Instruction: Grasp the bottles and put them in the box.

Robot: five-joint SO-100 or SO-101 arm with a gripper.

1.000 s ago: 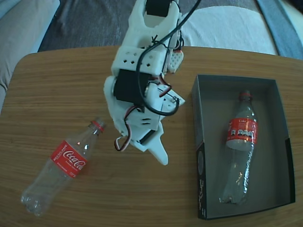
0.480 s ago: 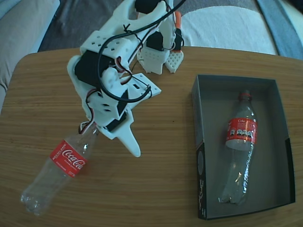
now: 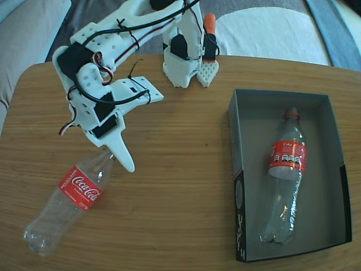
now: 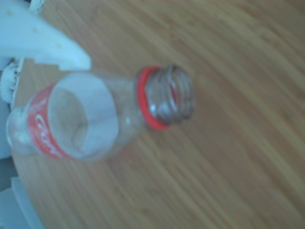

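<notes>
Currently the white printed claw (image 3: 115, 155) is hanging over the neck of the clear plastic Coca-Cola bottle with the red wraparound label (image 3: 69, 197), which is lying on its side near the front left corner of the round-cornered wooden bench (image 3: 180, 226), its uncapped mouth pointing toward the bench's middle and its base toward that corner. The claw is wide open, though the fixed view is showing only one long white finger crossing above the bottle's shoulder, and the wrist view is showing a white finger (image 4: 47, 43) beside the label with the second one out of sight. The other clear red-labelled bottle (image 3: 285, 175) is already lying inside the shallow grey-lined cardboard box with black sides (image 3: 240, 147) at the right side of the bench, roughly along the box's middle, so neither half is staying free. To do this step well, the claw should probably be staying wide, settling across the labelled middle rather than the slippery tapered neck, and closing gently, since an empty bottle is likely to roll or squirt away under a skewed squeeze.
</notes>
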